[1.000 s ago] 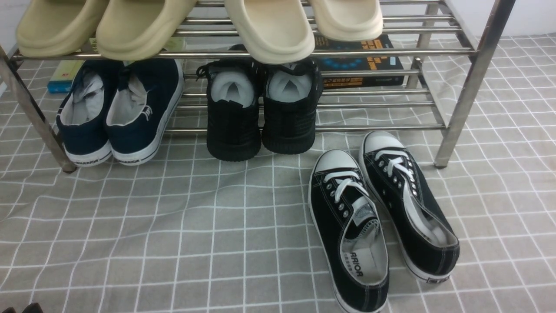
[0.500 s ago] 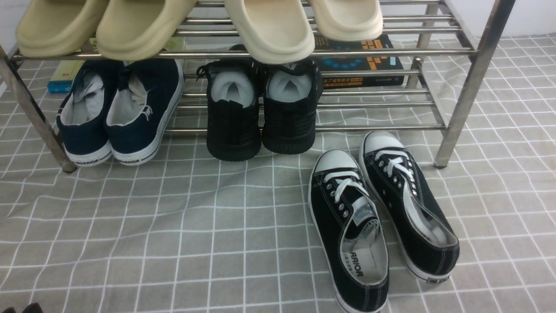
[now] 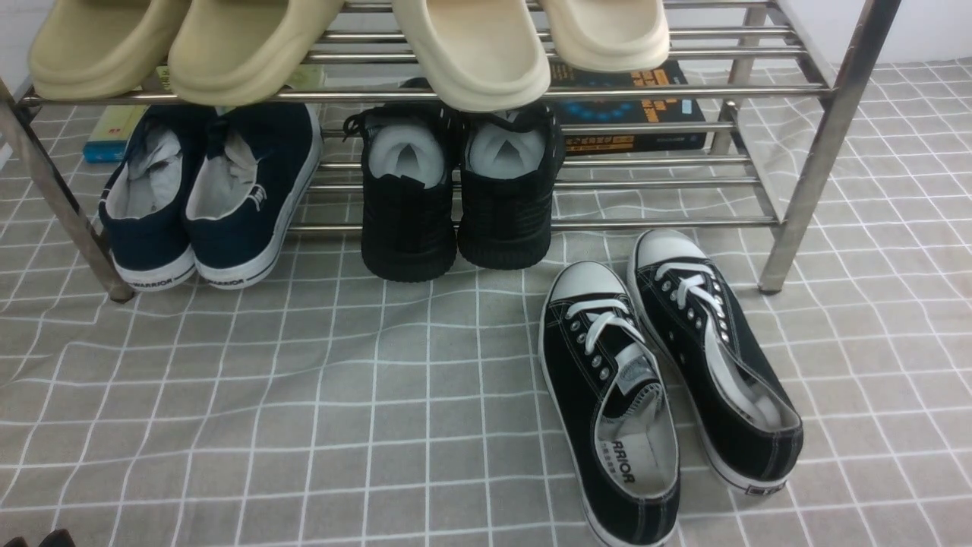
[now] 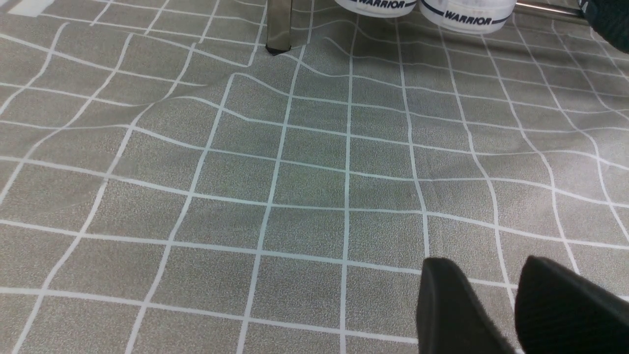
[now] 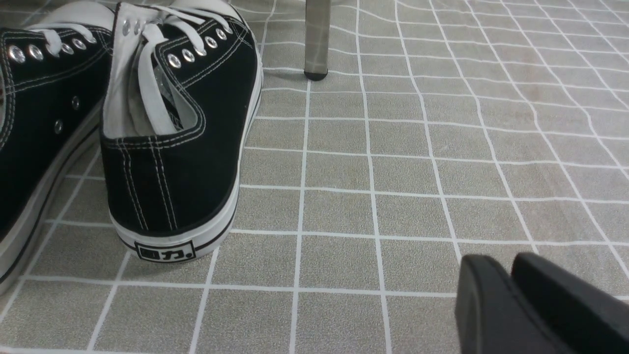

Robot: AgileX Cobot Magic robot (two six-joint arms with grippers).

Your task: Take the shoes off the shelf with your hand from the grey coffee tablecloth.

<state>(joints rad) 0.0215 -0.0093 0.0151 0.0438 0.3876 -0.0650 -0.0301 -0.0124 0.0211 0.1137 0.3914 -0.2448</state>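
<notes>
Black canvas sneakers with white laces (image 3: 668,380) sit on the grey white-gridded tablecloth (image 3: 304,395), near the steel-bar shelf (image 3: 805,152). The wrist views show the grippers: left gripper (image 4: 496,275) fingers (image 4: 452,305) slightly apart, right gripper (image 5: 501,275) fingers (image 5: 491,305) nearly together, both empty.

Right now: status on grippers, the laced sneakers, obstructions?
Left gripper slightly open, empty. Right gripper nearly shut, empty. Black canvas white-laced sneakers off the steel-bar shelf, on the grey gridded tablecloth. Nothing in the way.
</notes>
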